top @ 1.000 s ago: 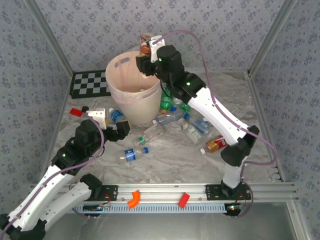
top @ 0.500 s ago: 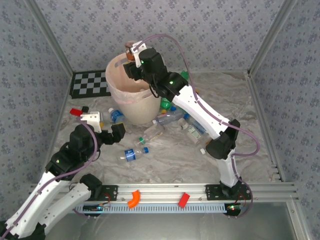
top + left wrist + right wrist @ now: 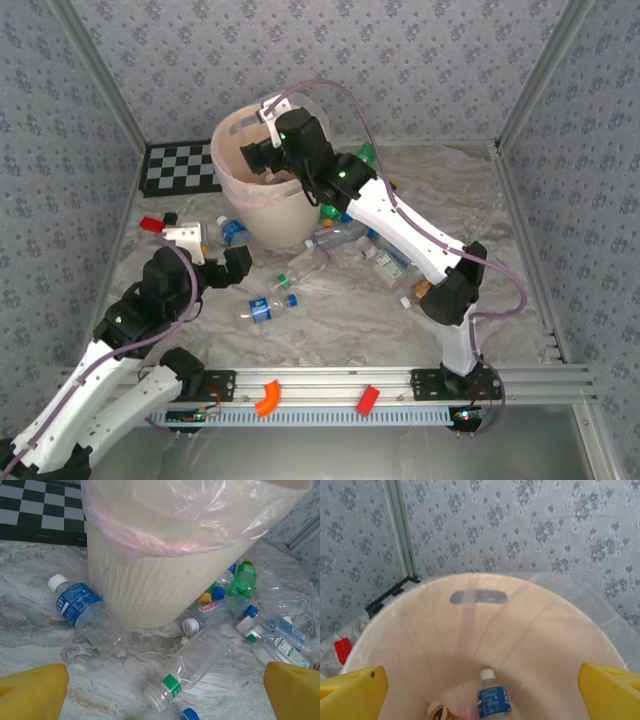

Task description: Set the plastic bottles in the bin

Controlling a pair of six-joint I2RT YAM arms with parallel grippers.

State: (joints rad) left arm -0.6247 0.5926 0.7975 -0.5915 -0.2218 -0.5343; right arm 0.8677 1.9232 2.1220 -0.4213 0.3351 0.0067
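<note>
My right gripper (image 3: 262, 155) (image 3: 482, 692) hangs open over the mouth of the pale pink-beige bin (image 3: 240, 205) (image 3: 530, 630), with nothing between its yellow fingers (image 3: 352, 692). At the bottom of the bin lie a clear blue-labelled bottle (image 3: 493, 700) and an amber-brown bottle (image 3: 438, 711). My left gripper (image 3: 215, 250) (image 3: 162, 695) is open high over the table, left of the bin (image 3: 150, 580). A clear bottle with a green band (image 3: 197, 665) (image 3: 300, 268) lies just ahead of it. Other plastic bottles lie round the bin's foot: a blue-labelled one (image 3: 77, 602) (image 3: 233, 232), a green one (image 3: 244, 577) and another blue-labelled one (image 3: 268, 308).
A crinkled sheet covers the table. A checkerboard (image 3: 180, 168) lies at the back left and a red block (image 3: 152, 223) beside it. An orange piece (image 3: 266, 397) and a red block (image 3: 368, 400) sit on the front rail. More bottles (image 3: 390, 258) pile up right of the bin.
My right gripper has swung left over the bin and opened. The amber-brown bottle it held has dropped inside. The left arm drew back slightly.
</note>
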